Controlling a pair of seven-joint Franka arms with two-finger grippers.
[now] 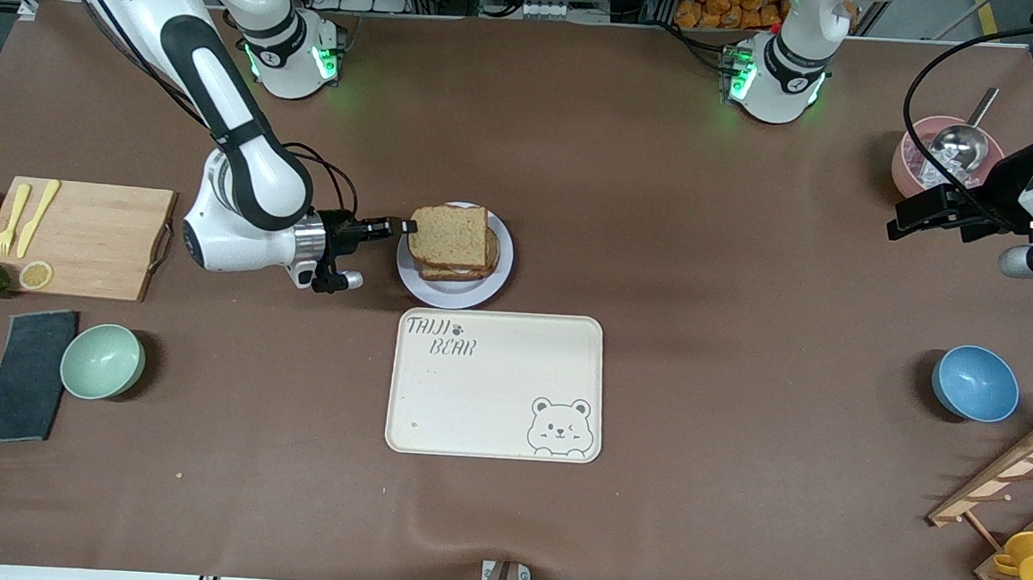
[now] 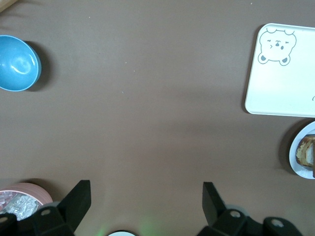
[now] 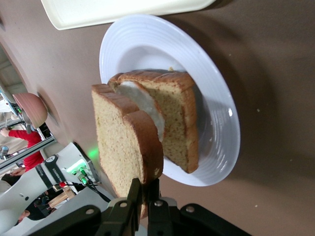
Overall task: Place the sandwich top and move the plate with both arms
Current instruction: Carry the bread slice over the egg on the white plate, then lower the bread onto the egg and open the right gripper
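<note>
The sandwich top (image 1: 448,235), a bare wholegrain bread slice, hangs level just over the egg-topped slice (image 1: 459,271) on the round pale plate (image 1: 453,295). My right gripper (image 1: 407,227) is shut on the slice's edge at the side toward the right arm's end of the table. In the right wrist view the fingers (image 3: 146,194) pinch the top slice's (image 3: 123,142) crust, with the egg-topped slice (image 3: 172,118) and plate (image 3: 147,44) beneath. My left gripper (image 1: 910,226) is open and empty, high over the table's left-arm end, and waits; its fingers (image 2: 78,199) stand wide apart.
The cream bear tray (image 1: 495,384) lies just nearer the camera than the plate. A cutting board (image 1: 80,236) with cutlery, lemons, an avocado, a green bowl (image 1: 102,361) and a grey cloth sit at the right arm's end. A pink bowl (image 1: 923,162) with a scoop, blue bowl (image 1: 974,383) and wooden rack sit at the left arm's end.
</note>
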